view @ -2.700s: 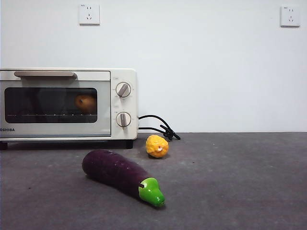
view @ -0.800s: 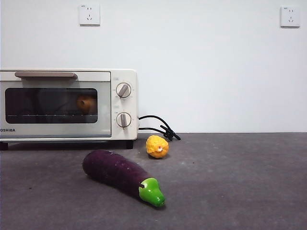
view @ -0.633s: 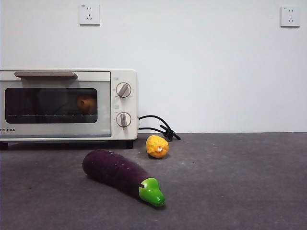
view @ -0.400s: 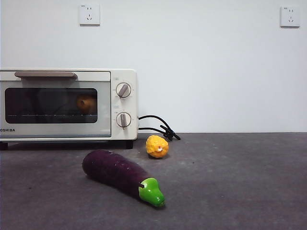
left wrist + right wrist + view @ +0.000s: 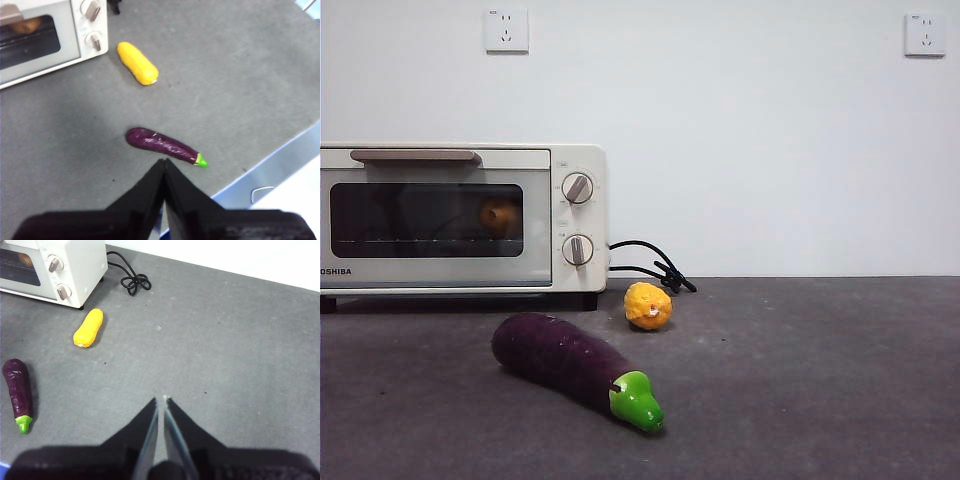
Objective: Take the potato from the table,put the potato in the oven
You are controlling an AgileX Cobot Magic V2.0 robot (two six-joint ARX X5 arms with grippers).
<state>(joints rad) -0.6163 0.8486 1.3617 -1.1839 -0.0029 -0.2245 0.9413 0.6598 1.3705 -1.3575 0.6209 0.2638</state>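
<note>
Potato [image 5: 499, 215] sitting inside oven [image 5: 460, 216] behind closed door; left claw [image 5: 163, 166] and right claw [image 5: 161, 402] hovering closed, empty, above worktop [image 5: 800, 380]; eggplant [image 5: 575, 368] at oven's five o'clock; risk: needlessly reopening, dislodging potato

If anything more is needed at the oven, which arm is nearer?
Left, probably: the left gripper views the oven and the potato behind its shut door closer than the right gripper does.
</note>
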